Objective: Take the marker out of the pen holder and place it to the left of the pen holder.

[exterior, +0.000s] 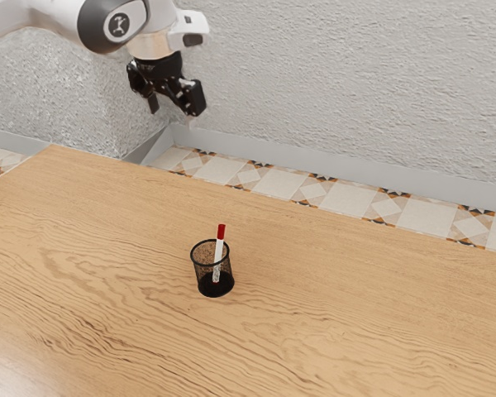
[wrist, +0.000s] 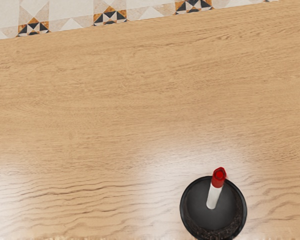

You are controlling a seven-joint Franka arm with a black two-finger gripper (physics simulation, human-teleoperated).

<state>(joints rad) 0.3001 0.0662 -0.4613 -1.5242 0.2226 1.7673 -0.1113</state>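
High above the table's far edge in the exterior view, my gripper (exterior: 174, 107) hangs open, its two black fingers apart with nothing between them. The black mesh pen holder (exterior: 202, 274) stands upright on the table, well below the gripper and near the exterior view's middle. A white marker (exterior: 219, 250) with a red cap leans inside it, cap up and rising above the rim. In the wrist view the pen holder (wrist: 188, 219) appears from above, and the marker (wrist: 215, 196) tilts within it, its red end over the rim.
The wooden table (exterior: 347, 289) spreads around the pen holder; its edge borders a patterned tile floor (exterior: 339, 194). Behind stands a rough grey wall (exterior: 339, 74). In the wrist view, bare wood (wrist: 115, 100) lies between the holder and the tiled floor (wrist: 72, 15).
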